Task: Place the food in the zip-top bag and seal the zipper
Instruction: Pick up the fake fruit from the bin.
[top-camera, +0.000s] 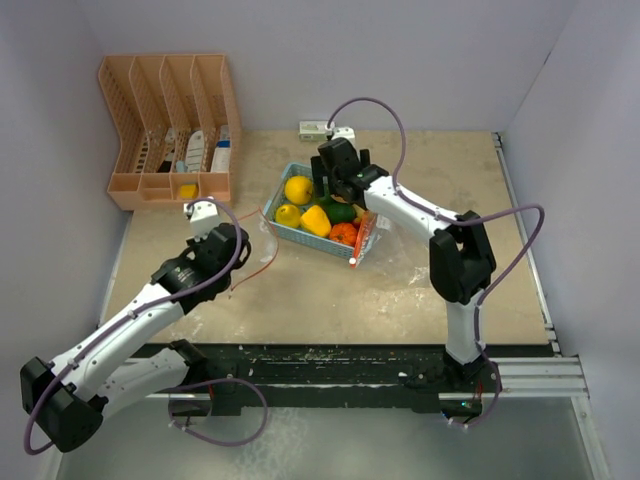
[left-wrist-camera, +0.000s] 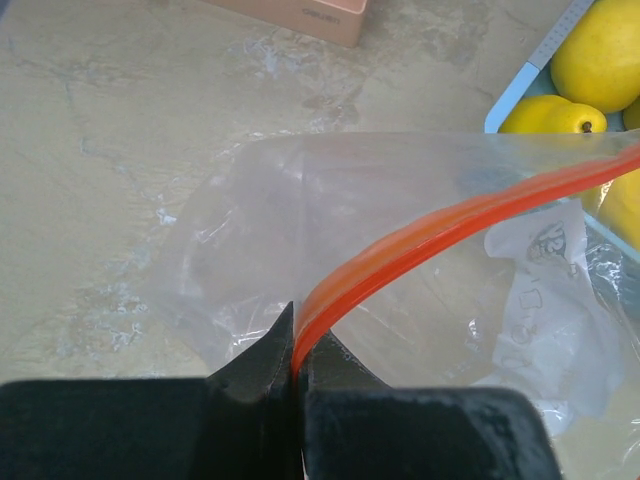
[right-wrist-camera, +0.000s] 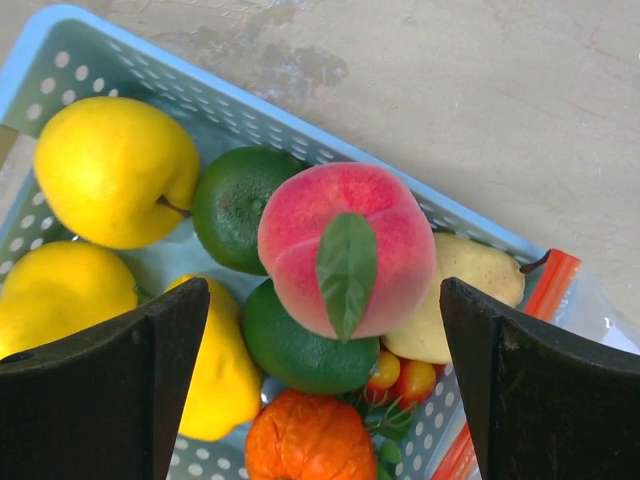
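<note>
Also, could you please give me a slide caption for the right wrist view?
Open right jaws frame a peach atop the fruit in the blue basket.

Pale walls (top-camera: 400, 60) enclose a mottled beige table (top-camera: 330, 300), an orange slotted organizer (top-camera: 165, 95) in its far-left corner.

The food (right-wrist-camera: 115, 170) sat in the basket (right-wrist-camera: 60, 60), right under the right gripper (right-wrist-camera: 320, 300). The bag (left-wrist-camera: 250, 220) stuck out in front of the left gripper (left-wrist-camera: 297, 365), with the basket to its right.
</note>
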